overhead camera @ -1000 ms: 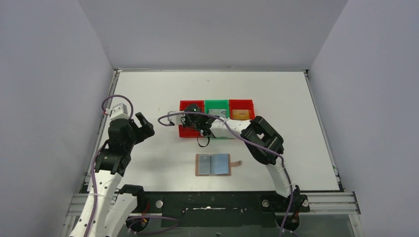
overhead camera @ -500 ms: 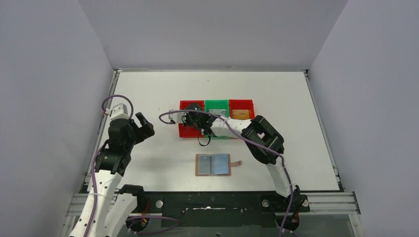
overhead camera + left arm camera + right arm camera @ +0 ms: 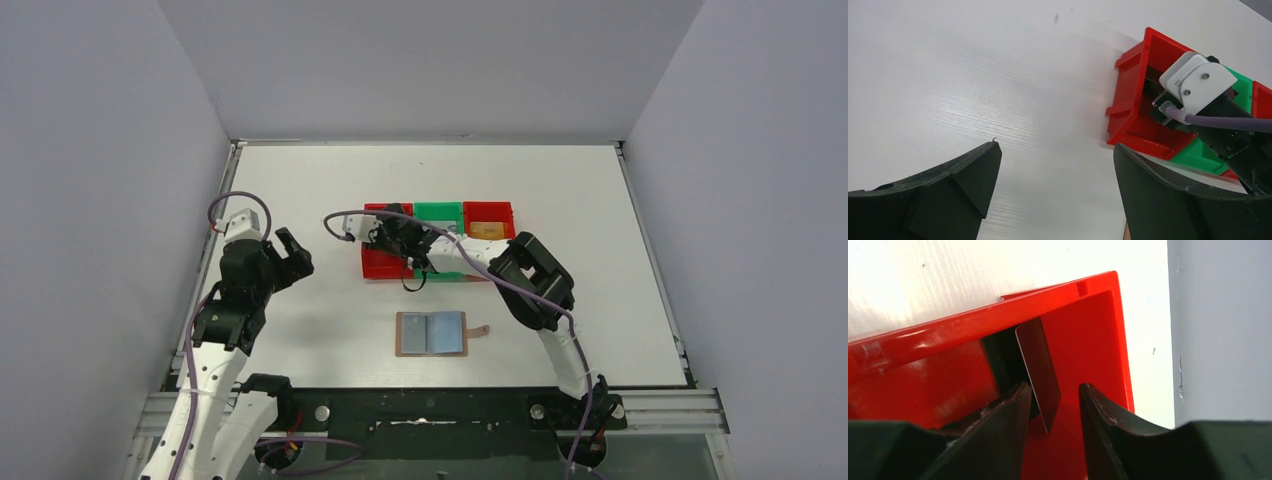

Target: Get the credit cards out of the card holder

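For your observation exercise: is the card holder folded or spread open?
Spread open: the card holder lies flat, pale blue inner pockets facing up.

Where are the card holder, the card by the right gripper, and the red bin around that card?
card holder point(image 3: 431, 334), top external view, on its pale blue inner pockets.
card point(image 3: 1039, 372), right wrist view, on the middle of its face.
red bin point(image 3: 973, 322), right wrist view, on its rim.

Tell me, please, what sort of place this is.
Probably a robotics lab test cell. A left arm and a right arm are bolted at the edge of a white table, plain grey walls close it in, and coloured bins and a card holder are laid out as props.
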Tool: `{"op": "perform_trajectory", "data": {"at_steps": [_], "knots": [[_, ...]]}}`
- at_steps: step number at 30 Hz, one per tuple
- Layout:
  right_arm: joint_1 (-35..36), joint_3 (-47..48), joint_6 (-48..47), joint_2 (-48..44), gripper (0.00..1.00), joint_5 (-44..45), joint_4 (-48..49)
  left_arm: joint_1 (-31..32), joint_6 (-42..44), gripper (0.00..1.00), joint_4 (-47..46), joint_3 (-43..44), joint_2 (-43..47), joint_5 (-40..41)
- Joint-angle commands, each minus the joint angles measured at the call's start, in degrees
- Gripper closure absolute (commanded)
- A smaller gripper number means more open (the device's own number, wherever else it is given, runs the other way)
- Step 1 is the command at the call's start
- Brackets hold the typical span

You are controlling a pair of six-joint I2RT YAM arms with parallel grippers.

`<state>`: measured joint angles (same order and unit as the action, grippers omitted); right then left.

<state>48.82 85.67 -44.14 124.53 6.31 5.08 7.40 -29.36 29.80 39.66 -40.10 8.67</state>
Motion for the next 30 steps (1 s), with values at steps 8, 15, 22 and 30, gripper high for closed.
{"op": "perform_trajectory", "data": {"at_steps": [8,15,22,30], "knots": [[-1.1,3.4,4.4,-0.4,0.49,-0.6,1.2,-0.3,0.6,0.16,-2.4,0.1,-0.2,-1.3],[-1.3,3.5,5.1,-0.6,0.41,-1.6,0.7,-0.3,0.7,0.16,-2.4,0.0,-0.5,-1.7],[-1.6,3.7,6.0,-0.7,0.35,-2.3,0.3,-0.3,0.8,0.16,-2.5,0.0,-0.8,-2.0],[-1.8,3.1,10.7,-3.6,0.3,-2.2,3.1,-0.3,0.8,0.16,-2.5,-0.1,-0.9,-2.1]]}}
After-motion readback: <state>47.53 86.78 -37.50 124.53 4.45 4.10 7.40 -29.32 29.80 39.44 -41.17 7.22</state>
